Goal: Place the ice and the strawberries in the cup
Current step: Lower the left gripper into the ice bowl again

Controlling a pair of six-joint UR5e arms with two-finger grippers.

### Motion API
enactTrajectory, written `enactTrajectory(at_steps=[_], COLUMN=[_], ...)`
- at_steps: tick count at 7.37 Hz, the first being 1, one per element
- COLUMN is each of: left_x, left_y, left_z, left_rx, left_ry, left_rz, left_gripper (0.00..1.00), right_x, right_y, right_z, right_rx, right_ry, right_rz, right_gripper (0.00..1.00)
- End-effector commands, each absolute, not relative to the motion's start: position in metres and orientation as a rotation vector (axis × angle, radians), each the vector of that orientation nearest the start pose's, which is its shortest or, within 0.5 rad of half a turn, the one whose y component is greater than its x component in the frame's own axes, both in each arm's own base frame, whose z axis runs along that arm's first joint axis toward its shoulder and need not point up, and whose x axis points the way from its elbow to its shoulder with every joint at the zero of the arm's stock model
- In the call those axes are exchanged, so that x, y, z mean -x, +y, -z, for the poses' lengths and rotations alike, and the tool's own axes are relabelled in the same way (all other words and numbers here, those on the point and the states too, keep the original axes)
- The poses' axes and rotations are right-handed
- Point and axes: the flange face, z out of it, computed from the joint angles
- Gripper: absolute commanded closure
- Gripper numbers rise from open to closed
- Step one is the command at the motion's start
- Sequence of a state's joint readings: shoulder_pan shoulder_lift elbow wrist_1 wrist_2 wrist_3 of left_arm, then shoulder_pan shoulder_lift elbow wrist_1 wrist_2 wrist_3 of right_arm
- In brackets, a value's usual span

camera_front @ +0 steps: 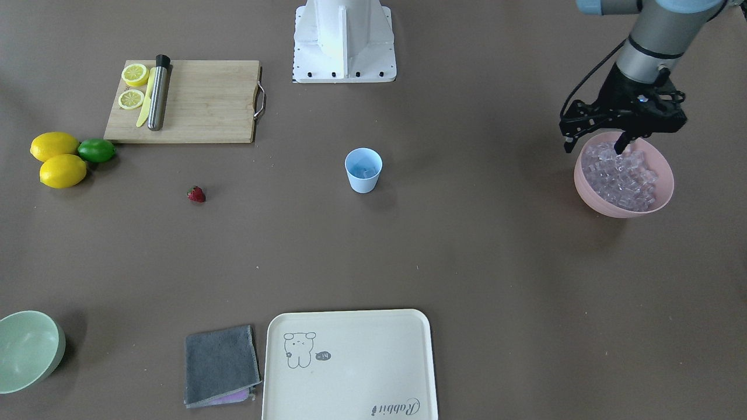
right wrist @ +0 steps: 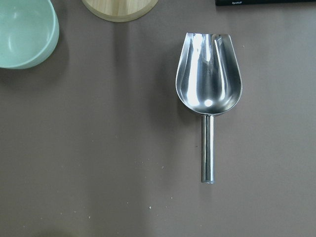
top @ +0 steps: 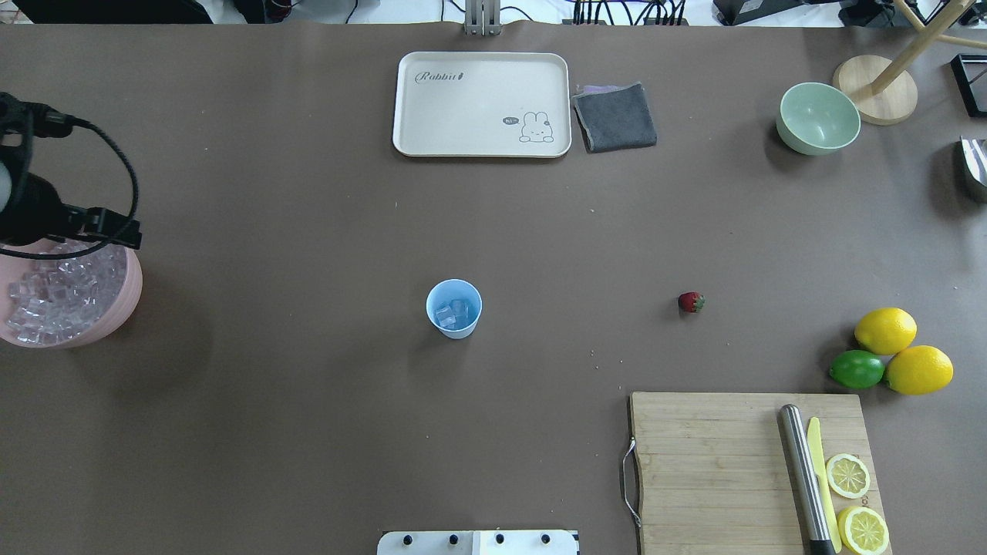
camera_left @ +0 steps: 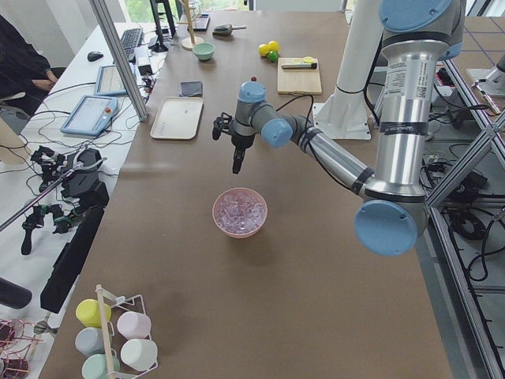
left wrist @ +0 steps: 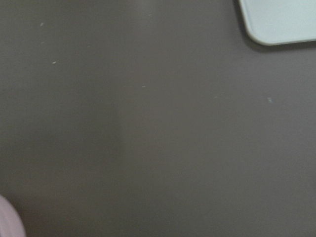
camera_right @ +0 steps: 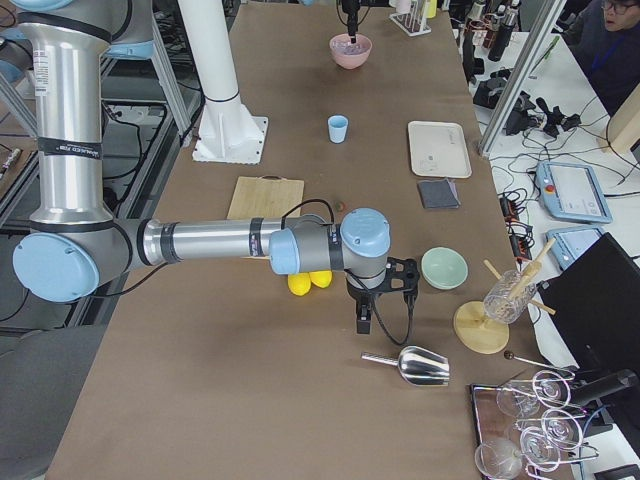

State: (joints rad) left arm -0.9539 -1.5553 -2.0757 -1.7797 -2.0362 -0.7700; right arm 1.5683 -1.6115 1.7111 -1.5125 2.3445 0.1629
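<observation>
Exterior front-facing view shows you the left gripper [camera_front: 622, 144] hanging near the pink bowl [camera_front: 618, 211], its dark tip well higher than the heap of ice cubes [camera_front: 630, 178] that fills it. Its jaws stand wide apart, and no cube sits between them; its own wrist camera sees only brown table [left wrist: 158, 128], a tray corner and a sliver of pink rim.

You will find the light blue cup [camera_front: 362, 182] upright in mid-table, well apart from that bowl, with a few clear cubes lying in its bottom. The strawberry [camera_front: 196, 194] lies on the table on the cup's other side, nearer the wooden cutting board [camera_front: 204, 105], touching neither.

Your right gripper [camera_right: 362, 322] hangs above the table near the pale green bowl [camera_right: 444, 267], high over a steel scoop [right wrist: 209, 74] lying flat. Its jaws are spread wide.
</observation>
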Motion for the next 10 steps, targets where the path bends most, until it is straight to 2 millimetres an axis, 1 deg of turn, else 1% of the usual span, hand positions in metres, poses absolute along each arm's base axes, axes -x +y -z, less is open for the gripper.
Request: enactTrajectory(at_steps=[1, 2, 3, 4, 5, 6, 8, 10], left_x=[-0.194, -0.195, -0.192, -0.186, -0.182, -0.182, -0.183, -0.190], left_y=[-0.441, -0.441, -0.437, -0.429, -0.424, -0.424, -0.424, -0.421], left_z=[-0.470, -0.478, -0.484, -0.498, -0.506, -0.506, -0.504, -0.514], left_rx=[-0.287, -0.275, -0.263, -0.239, -0.191, -0.147, -0.104, -0.077], left_ry=[0.829, 0.833, 0.827, 0.811, 0.812, 0.821, 0.831, 0.820], left_rz=[-0.151, -0.161, -0.155, -0.142, -0.059, 0.053, 0.148, 0.156], left_gripper=[0.02, 0.02, 0.02, 0.02, 0.02, 0.02, 0.02, 0.02], right_x=[-0.059, -0.060, -0.060, -0.060, -0.060, -0.061, -0.061, -0.062], right_y=[-0.488, -0.490, -0.490, -0.491, -0.494, -0.494, -0.501, -0.503], right_z=[-0.597, -0.596, -0.596, -0.596, -0.594, -0.593, -0.585, -0.583], right_rx=[-0.094, -0.098, -0.098, -0.098, -0.101, -0.105, -0.118, -0.124], right_ry=[-0.782, -0.779, -0.778, -0.775, -0.775, -0.774, -0.768, -0.760], right_rz=[-0.082, -0.082, -0.082, -0.081, -0.079, -0.080, -0.075, -0.075], right_gripper=[0.00, 0.00, 0.00, 0.00, 0.00, 0.00, 0.00, 0.00])
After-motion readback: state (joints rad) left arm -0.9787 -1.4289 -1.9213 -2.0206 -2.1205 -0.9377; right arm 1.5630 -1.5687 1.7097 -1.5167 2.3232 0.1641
